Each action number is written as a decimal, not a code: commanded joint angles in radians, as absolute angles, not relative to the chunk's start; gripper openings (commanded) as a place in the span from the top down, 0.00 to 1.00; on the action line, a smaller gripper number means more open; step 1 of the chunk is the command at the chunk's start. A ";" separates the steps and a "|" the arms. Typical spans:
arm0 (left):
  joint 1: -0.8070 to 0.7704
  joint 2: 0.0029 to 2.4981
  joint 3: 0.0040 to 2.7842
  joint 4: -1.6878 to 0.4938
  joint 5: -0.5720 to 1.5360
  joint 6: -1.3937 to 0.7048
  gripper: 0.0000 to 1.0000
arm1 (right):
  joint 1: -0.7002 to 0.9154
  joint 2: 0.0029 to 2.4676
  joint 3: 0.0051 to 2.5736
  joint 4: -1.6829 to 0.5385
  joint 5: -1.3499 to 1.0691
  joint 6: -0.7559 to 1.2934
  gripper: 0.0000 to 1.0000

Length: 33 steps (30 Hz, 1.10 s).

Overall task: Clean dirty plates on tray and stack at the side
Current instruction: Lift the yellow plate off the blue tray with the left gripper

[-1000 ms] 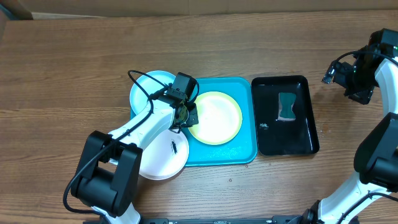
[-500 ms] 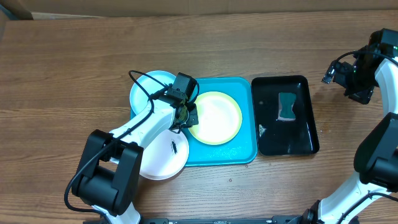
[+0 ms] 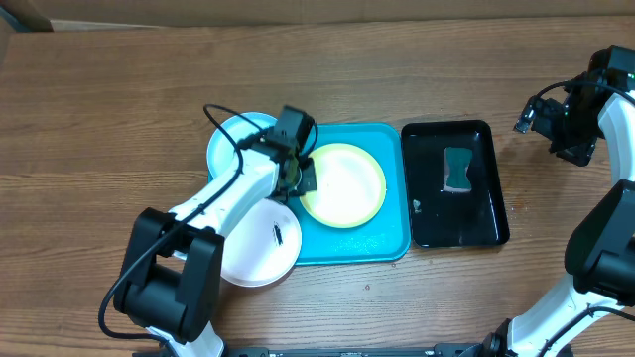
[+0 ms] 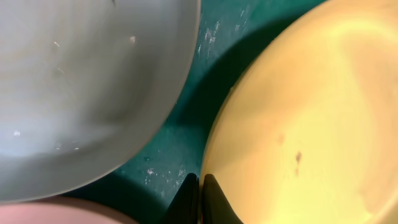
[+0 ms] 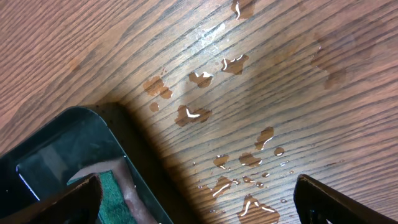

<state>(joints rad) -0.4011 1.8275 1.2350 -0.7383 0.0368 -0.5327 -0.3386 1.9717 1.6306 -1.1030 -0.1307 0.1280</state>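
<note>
On the turquoise tray (image 3: 382,243) we see the yellow-green plate (image 3: 347,188), glossy, with a small dark speck. Our left gripper (image 4: 199,186) is clenched on its left rim. The pale blue plate (image 3: 230,144) and the white plate (image 3: 260,253), which has a dark smear, lie at the tray's left edge. Our right gripper (image 5: 196,202) hangs released above the wet wooden table (image 5: 280,74), beside the black tray (image 3: 486,213).
</note>
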 commanded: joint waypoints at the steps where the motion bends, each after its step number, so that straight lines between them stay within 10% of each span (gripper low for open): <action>1: -0.380 1.810 1.351 -0.799 0.045 -0.492 0.96 | -0.336 1.940 1.649 -1.100 -0.131 0.131 0.00; 19: -0.465 1.811 1.609 -0.854 0.029 -0.442 0.96 | -0.336 1.940 1.649 -1.100 -0.131 0.131 0.00; 33: -0.786 1.811 1.605 -0.637 -0.386 -0.379 0.96 | -0.336 1.940 1.649 -1.100 -0.131 0.131 0.00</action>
